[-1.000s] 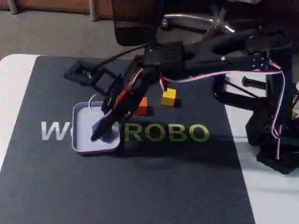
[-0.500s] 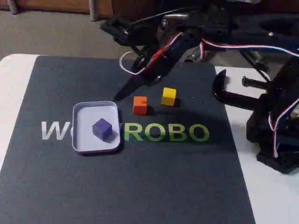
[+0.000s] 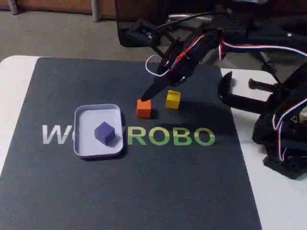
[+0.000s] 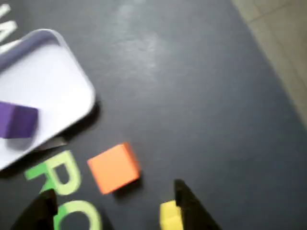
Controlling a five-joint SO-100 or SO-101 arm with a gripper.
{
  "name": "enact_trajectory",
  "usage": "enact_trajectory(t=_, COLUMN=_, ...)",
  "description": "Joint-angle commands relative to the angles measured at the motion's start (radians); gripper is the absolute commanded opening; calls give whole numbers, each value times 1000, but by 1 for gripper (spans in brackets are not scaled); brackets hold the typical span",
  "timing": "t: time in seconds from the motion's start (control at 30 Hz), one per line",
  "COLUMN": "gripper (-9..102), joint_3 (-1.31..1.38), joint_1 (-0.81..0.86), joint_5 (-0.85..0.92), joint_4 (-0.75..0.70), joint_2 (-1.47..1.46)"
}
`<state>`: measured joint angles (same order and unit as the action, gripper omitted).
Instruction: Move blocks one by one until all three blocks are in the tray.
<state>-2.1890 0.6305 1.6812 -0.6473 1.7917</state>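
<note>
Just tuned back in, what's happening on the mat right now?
The arm is sorting blocks into the tray. The blue-purple block already sits inside it. The orange block and yellow block are on the dark mat, side by side to the right of the tray in the fixed view. The gripper hangs just above the orange block, holding nothing. In the wrist view its fingertips stand apart, with the orange block ahead of them.
</note>
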Motion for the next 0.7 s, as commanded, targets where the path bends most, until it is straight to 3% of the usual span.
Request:
enact_trajectory(t=0.0, gripper=28, joint_3=-5, joint_1=9, joint_5=35, joint_4=26, joint_2=-2)
enact_trajectory(t=0.67, gripper=24, joint_3=-21, joint_1=-43, joint_5=103, joint_4=170, joint_2=-163)
